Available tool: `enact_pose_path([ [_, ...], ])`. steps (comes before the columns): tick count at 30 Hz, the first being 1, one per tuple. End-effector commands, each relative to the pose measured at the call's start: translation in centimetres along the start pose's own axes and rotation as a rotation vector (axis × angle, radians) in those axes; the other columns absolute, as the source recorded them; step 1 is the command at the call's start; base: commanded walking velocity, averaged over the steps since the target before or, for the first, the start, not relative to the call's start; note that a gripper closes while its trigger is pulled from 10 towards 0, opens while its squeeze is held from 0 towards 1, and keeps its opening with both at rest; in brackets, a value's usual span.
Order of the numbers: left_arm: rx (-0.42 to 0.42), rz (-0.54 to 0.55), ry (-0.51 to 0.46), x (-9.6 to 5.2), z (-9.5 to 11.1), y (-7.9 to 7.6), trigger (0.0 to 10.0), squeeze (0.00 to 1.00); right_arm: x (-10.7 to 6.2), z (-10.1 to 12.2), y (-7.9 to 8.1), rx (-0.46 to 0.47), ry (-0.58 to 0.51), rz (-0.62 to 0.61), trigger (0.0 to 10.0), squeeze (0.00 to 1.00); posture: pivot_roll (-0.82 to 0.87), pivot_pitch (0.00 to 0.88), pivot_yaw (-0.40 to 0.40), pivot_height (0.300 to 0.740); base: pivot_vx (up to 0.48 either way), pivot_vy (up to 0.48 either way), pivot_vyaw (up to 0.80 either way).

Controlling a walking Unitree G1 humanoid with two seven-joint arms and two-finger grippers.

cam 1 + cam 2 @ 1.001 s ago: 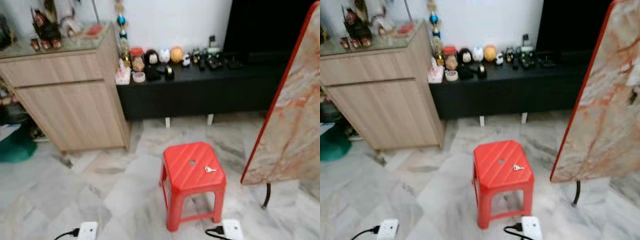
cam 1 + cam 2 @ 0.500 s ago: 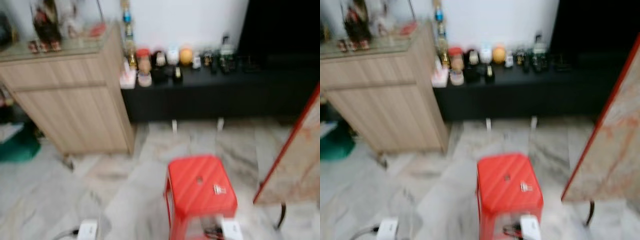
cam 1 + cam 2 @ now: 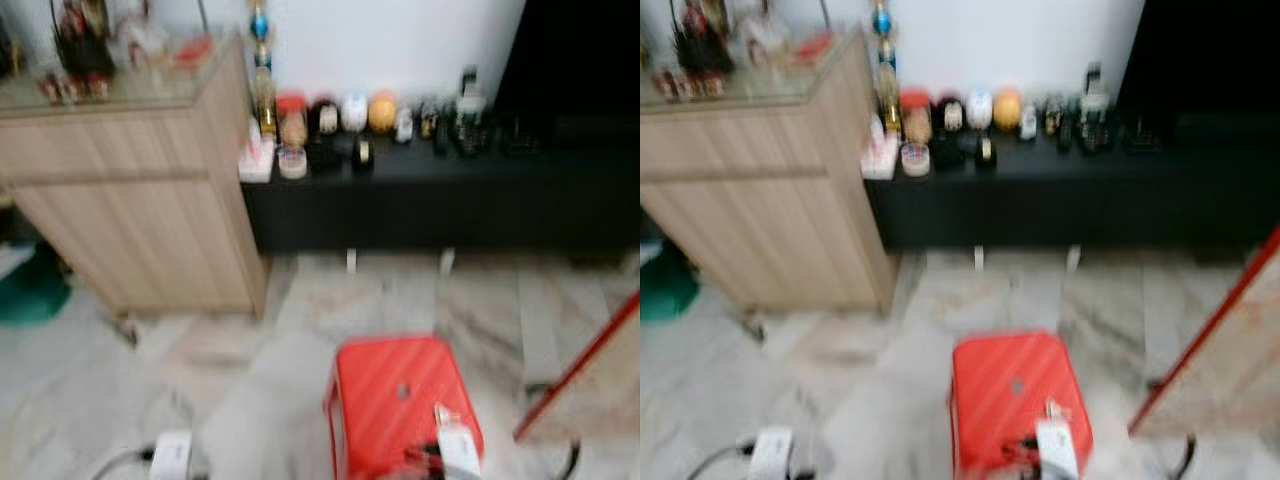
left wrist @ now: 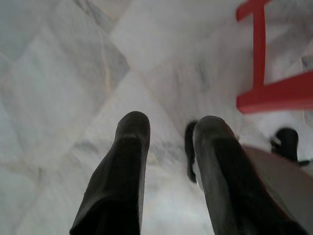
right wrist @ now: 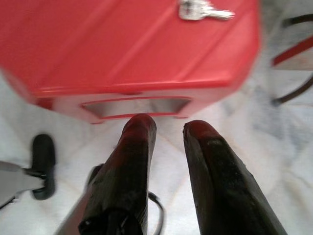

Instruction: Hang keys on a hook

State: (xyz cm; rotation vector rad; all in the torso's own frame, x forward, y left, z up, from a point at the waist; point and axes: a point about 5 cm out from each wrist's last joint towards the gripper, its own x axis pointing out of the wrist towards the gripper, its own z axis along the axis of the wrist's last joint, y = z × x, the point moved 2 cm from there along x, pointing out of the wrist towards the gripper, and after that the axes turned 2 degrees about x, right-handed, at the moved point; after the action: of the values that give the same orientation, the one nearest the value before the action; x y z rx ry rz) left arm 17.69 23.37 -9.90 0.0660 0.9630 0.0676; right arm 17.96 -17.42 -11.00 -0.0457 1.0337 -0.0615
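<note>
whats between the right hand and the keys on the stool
In the right wrist view, bare red stool top lies between the right hand and the keys; nothing else sits on that stretch.

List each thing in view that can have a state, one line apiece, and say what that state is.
keys: lying flat on the stool top, not picked up.
red stool: upright on the marble floor.
right hand: open, empty, low beside the stool, short of the keys.
left hand: open, empty, over bare floor.
wooden cabinet: fronts shut.
white casing on the robot's arm: held above the floor, cord attached.
</note>
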Motion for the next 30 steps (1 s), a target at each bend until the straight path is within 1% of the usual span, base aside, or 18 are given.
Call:
enact_pose_path([
  [1, 0.019, -0.003, 0.024, 0.0, -0.5, -0.5, 10.0, 0.0, 0.0, -0.1, 0.6, 0.005, 0.0, 0.015, 10.0, 0.0, 0.02, 0.0, 0.019, 0.74, 0.0, -0.416, 0.0],
  [11, 0.021, -0.005, 0.02, 0.1, -0.2, -0.8, 10.0, 0.0, 0.0, -0.2, 0.5, 0.008, -0.002, 0.016, 10.0, 0.0, 0.01, 0.0, 0.022, 0.74, 0.0, -0.388, 0.0],
  [19, 0.014, 0.007, 0.002, 0.1, 0.0, -0.8, 10.0, 0.0, -0.1, -0.2, 0.5, 0.013, -0.017, 0.019, 10.0, 0.0, 0.01, 0.0, 0.018, 0.74, 0.0, 0.0, 0.0],
  [23, -0.023, 0.042, -0.068, 0.2, 1.7, 0.0, 10.0, 0.0, -0.1, 0.5, 0.3, 0.033, -0.085, -0.001, 10.0, 0.0, 0.01, 0.0, 0.015, 0.74, 0.0, 0.0, 0.0],
  [24, -0.023, 0.042, -0.068, 0.2, 1.7, 0.0, 10.0, 0.0, -0.1, 0.5, 0.3, 0.033, -0.085, -0.001, 10.0, 0.0, 0.01, 0.0, 0.015, 0.74, 0.0, 0.0, 0.0],
  [26, -0.052, 0.056, -0.129, 0.3, 3.1, 0.4, 10.0, 0.0, -0.2, 0.9, 0.2, 0.048, -0.13, -0.006, 10.0, 0.0, -0.01, 0.0, 0.018, 0.74, 0.0, 0.0, 0.0],
  [27, -0.075, 0.062, -0.243, 0.2, 5.7, 0.9, 10.0, 0.0, -0.3, 1.3, 0.2, 0.067, -0.175, 0.0, 10.0, 0.0, -0.02, 0.0, 0.015, 0.74, 0.0, 0.0, 0.0],
  [28, -0.071, 0.065, -0.303, 0.1, 7.1, 1.0, 10.0, 0.0, -0.4, 1.5, 0.2, 0.076, -0.195, 0.006, 10.0, 0.0, -0.01, 0.0, 0.012, 0.74, 0.0, 0.0, 0.0],
  [29, -0.071, 0.065, -0.303, 0.1, 7.1, 1.0, 10.0, 0.0, -0.4, 1.5, 0.2, 0.076, -0.195, 0.006, 10.0, 0.0, -0.01, 0.0, 0.012, 0.74, 0.0, 0.0, 0.0],
  [30, -0.068, 0.068, -0.34, 0.0, 8.0, 1.1, 10.0, 0.0, -0.4, 1.7, 0.2, 0.081, -0.208, 0.01, 10.0, 0.0, -0.01, 0.0, 0.01, 0.74, 0.0, 0.0, 0.0],
])
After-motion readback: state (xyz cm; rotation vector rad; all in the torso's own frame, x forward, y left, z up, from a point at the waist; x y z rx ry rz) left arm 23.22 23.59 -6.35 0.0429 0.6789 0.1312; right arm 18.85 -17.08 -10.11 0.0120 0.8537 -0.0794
